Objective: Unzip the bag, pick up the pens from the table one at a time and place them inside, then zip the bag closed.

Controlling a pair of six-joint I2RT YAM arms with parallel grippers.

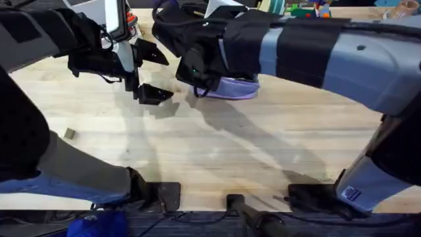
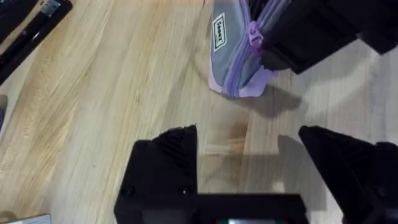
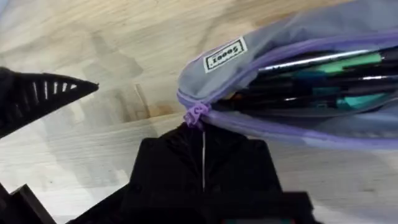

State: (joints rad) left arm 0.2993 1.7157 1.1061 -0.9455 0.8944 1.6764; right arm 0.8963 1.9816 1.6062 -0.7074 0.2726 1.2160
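Note:
The lavender and grey bag point(image 3: 292, 37) lies on the table point(image 1: 217, 151) with its zipper open along most of its length. Pens point(image 3: 323, 65), dark, silvery and teal, lie inside it. My right gripper point(image 3: 200, 129) is at the bag's end, shut on the purple zipper pull point(image 3: 197, 114). From overhead the right arm reaches across and covers most of the bag point(image 1: 238, 90). My left gripper point(image 2: 247, 134) hovers open over bare wood just short of the bag point(image 2: 233, 56), with nothing between its fingers. Overhead, the left gripper point(image 1: 158, 72) is to the left of the bag.
A black object point(image 2: 28, 31) lies on the wood away from the bag. A small tan piece point(image 1: 69, 134) sits near the left side. Colourful clutter point(image 1: 302, 9) lines the far edge. The near half of the table is bare wood.

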